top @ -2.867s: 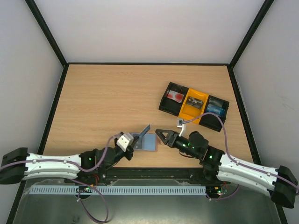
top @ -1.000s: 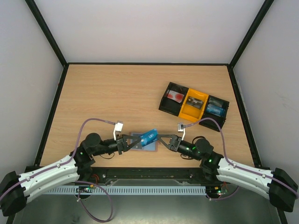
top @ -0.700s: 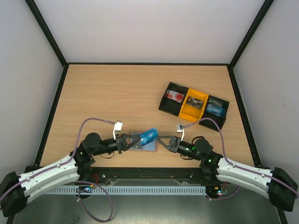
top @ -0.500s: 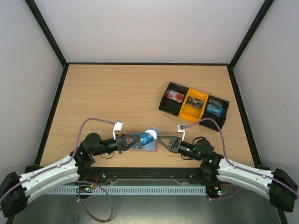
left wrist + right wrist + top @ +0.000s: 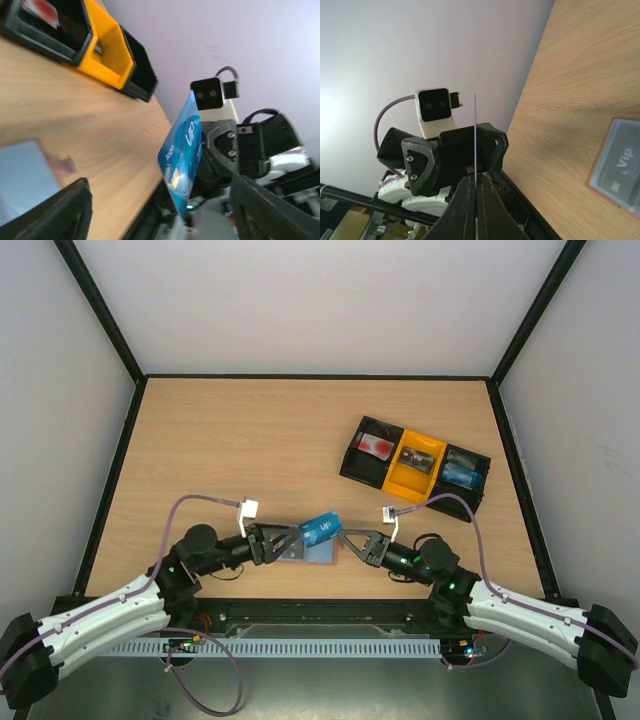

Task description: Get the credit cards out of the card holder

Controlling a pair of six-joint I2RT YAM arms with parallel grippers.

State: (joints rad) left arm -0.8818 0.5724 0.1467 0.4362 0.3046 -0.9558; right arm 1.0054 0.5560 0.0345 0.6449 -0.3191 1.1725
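At the right pincer (image 5: 475, 180), clenched on one end of a blue credit card (image 5: 321, 528). Seen from the right wrist as a thin edge-on line rising from between the fingers; from above, tilted and held clear of the tabletop (image 5: 250, 440).

Opposite, at the left pincer (image 5: 285, 543), released, with dark fingers (image 5: 55, 210) spread wide and pointing toward the card.

Just below and between both, flat on the wood near the front edge, the card holder (image 5: 316, 554): blue-grey with thin brown edging, and with a second card (image 5: 620, 162) marked VIP showing in it from the right wrist. Not touched by the left fingers.

Farther out, well apart toward the back right, a black-and-yellow tray (image 5: 408, 486) of three compartments, set at a slant, yellow in the middle, with red showing at one black end and blue at the other.
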